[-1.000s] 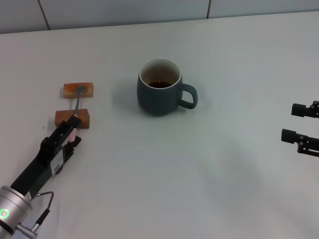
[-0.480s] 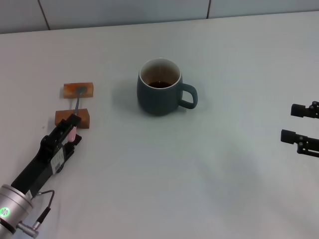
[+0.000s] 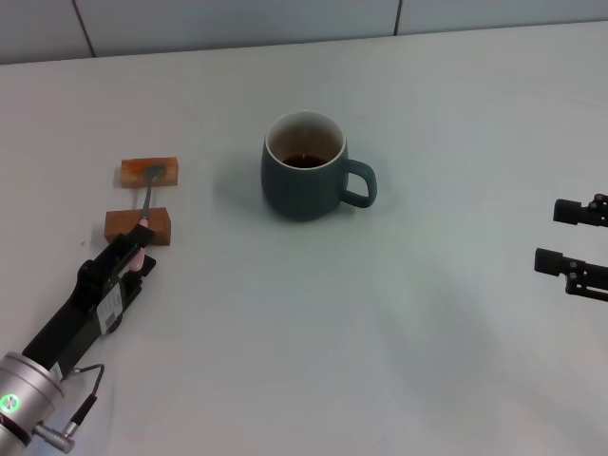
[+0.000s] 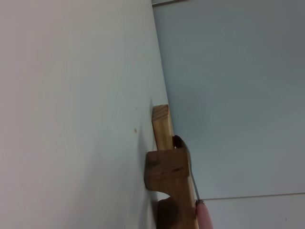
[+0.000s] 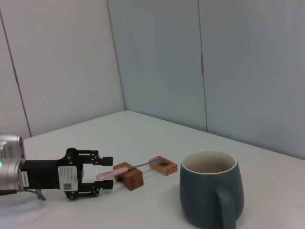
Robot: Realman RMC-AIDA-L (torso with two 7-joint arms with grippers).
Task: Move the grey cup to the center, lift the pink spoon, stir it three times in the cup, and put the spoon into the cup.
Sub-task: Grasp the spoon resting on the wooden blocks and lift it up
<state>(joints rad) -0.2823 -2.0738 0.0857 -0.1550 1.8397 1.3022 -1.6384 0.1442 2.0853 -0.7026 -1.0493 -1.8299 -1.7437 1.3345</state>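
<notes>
The grey cup (image 3: 304,180) stands upright near the table's middle, handle to the right, with dark liquid inside; it also shows in the right wrist view (image 5: 212,191). The pink spoon (image 3: 147,201) lies across two small wooden blocks, its bowl on the far block and its pink handle (image 5: 112,173) reaching past the near one. My left gripper (image 3: 135,256) is open, one finger on each side of the pink handle, as the right wrist view (image 5: 101,173) shows. The left wrist view shows the spoon's neck (image 4: 193,183). My right gripper (image 3: 568,235) is open and empty at the right edge.
The far wooden block (image 3: 149,172) and the near wooden block (image 3: 139,226) sit at the left of the pale table (image 3: 380,332). A grey wall panel (image 3: 237,19) runs along the back edge.
My left gripper has closed slightly around the spoon's handle but is still open. The cup, spoon and right arm have not moved.
</notes>
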